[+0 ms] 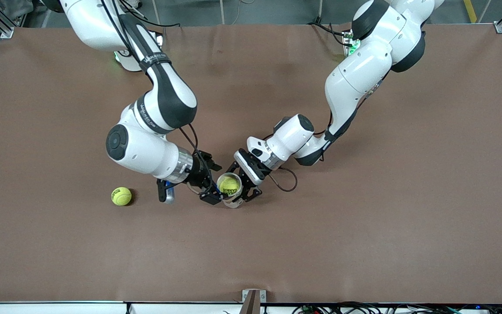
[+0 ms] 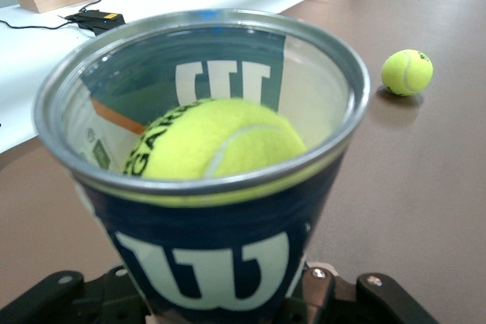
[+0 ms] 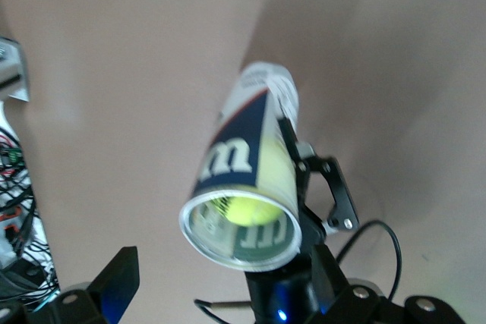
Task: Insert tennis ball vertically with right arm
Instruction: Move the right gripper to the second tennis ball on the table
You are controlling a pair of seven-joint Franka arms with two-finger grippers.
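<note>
A dark blue and white tennis ball can (image 1: 232, 201) is held tilted in the air with its mouth open over the middle of the table. My left gripper (image 1: 240, 184) is shut on its lower body, as the left wrist view (image 2: 220, 305) shows. A yellow tennis ball (image 1: 229, 184) sits inside the can (image 2: 205, 263), a little below the rim (image 2: 220, 138). My right gripper (image 1: 187, 194) is open and empty, with one finger (image 1: 211, 197) right beside the can. In the right wrist view the can (image 3: 235, 157) with the ball (image 3: 241, 209) shows between my spread fingers (image 3: 114, 278).
A second tennis ball (image 1: 121, 196) lies on the brown table (image 1: 364, 218) to the left of the left gripper; it also shows in the left wrist view (image 2: 407, 72). A cable loops by the left wrist (image 1: 288, 183).
</note>
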